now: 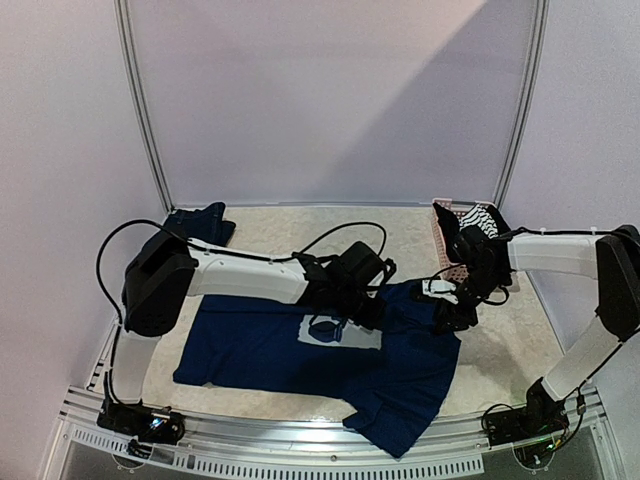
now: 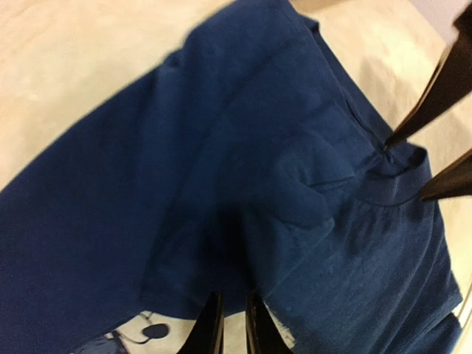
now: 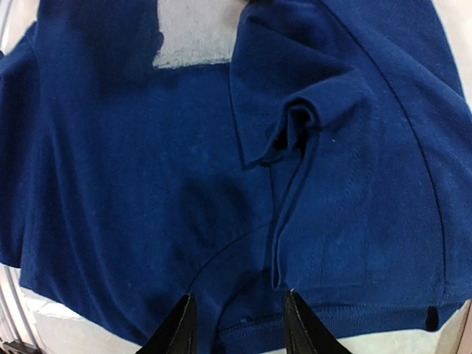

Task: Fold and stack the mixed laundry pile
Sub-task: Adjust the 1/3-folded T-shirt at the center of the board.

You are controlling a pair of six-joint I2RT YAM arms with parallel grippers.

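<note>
- Laundry lies scattered, not stacked: the navy T-shirt (image 1: 250, 345) spreads across the table (image 1: 300, 230) from centre toward 6 o'clock, with its pale square print (image 1: 335, 330) facing up.
- Toward 3 o'clock the shirt is rumpled, with one fold (image 3: 295, 125) puckered up.
- The left gripper (image 2: 234, 296) sits over the shirt, by the print's edge, its fingers drawn close with a slim gap; I cannot tell whether they nip cloth.
- The right gripper (image 3: 239, 295) has its fingers spread over the shirt's ribbed edge.
- The dark denim piece (image 1: 200, 222) is bunched at 10 o'clock.
- The striped piece (image 1: 482, 216) rests in the pink basket (image 1: 445, 245) at 2 o'clock.
</note>
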